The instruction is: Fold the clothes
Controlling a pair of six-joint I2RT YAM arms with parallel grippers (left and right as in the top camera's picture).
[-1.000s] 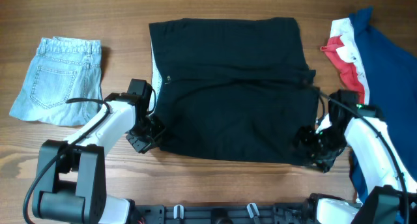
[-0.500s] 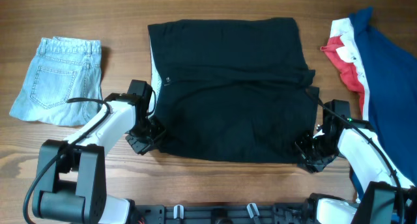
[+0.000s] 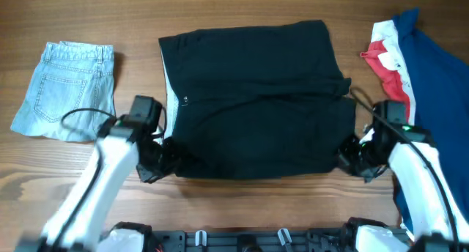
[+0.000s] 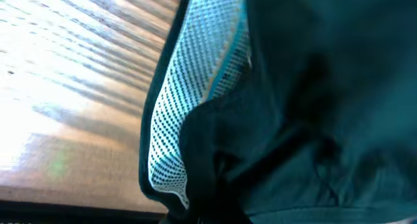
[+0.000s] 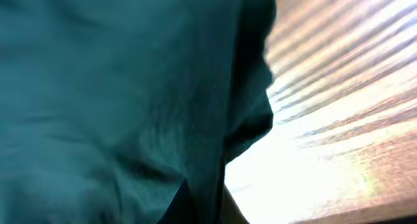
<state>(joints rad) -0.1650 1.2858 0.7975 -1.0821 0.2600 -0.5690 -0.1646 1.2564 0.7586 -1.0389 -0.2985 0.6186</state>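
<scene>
The clothes [image 3: 256,98], a large black garment, lie spread flat across the middle of the table. White dotted mesh lining [image 4: 195,100] shows at its left edge. My left gripper [image 3: 163,158] is shut on the garment's near left corner, and black fabric [image 4: 313,107] bunches at the jaws at the bottom of the left wrist view. My right gripper [image 3: 353,157] is shut on the near right corner. In the right wrist view dark cloth [image 5: 117,87] fills the left side, and it runs down into the jaws, with the fingertips showing on both sides.
Light-blue denim shorts [image 3: 66,91] lie at the far left. A pile of navy, red and white garments [image 3: 414,61] sits along the right edge, close behind my right arm. Bare wooden table [image 3: 242,6] shows beyond the black garment.
My right gripper has closed on the near right corner. My left arm has lifted the near left corner, and the garment has shifted slightly left.
</scene>
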